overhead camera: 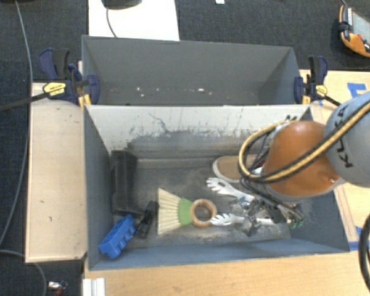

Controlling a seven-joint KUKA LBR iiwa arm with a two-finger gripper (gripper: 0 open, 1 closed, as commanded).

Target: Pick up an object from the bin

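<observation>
My gripper [257, 215] is low in the bin's front right part, mostly hidden under the orange wrist cover. Just to its left lies a white plastic fork-like piece [223, 187], with a second silvery white piece [225, 219] at the gripper's tip. A tan tape ring [202, 212] lies a little further left, touching a brush with a green collar and white bristles [171, 211]. A beige rounded thing [227, 168] rests behind the fork, partly covered by the arm's cables.
A tall black block [123, 181] stands at the bin's left wall. A blue ridged plastic piece [117, 237] lies in the front left corner with a small black clip [147, 220] beside it. The arm covers the bin's right side.
</observation>
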